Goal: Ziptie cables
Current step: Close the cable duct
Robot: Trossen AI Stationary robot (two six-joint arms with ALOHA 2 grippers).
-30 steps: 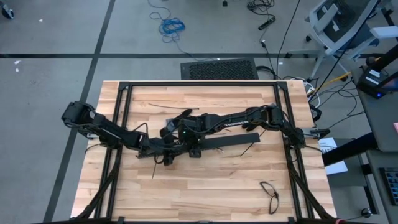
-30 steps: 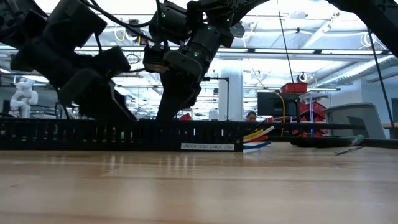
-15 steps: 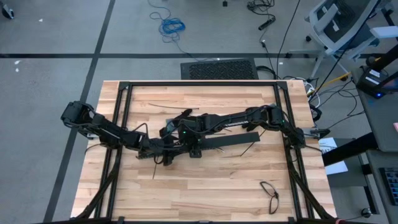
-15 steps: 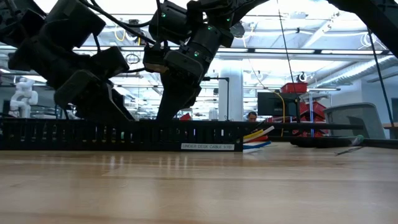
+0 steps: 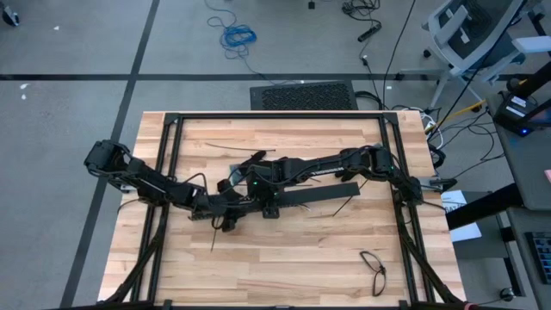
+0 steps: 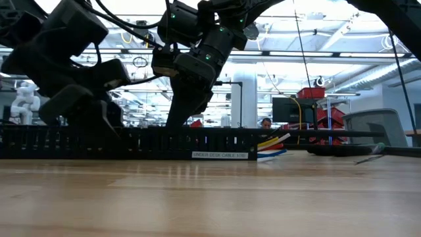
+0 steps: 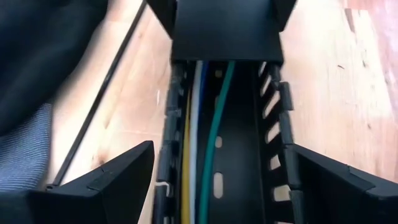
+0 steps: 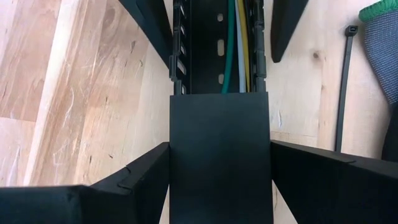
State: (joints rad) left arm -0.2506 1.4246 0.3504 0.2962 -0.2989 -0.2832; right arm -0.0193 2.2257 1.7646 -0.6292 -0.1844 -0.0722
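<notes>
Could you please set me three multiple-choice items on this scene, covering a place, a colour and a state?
1. Where do the thin coloured cables lie?
A. on the bare wood
B. inside the black slotted plastic cable tray
C. on the floor

2. Which colour is among them?
A. orange
B. brown
C. green

3. How is the left end effector?
A. open, astride the tray
B. shut on a zip tie
C. raised far above the table

Answers:
1 B, the wires run between the tray's slotted walls.
2 C, a green wire shows in both wrist views.
3 A, its fingers stand apart on either side of the tray.
</notes>
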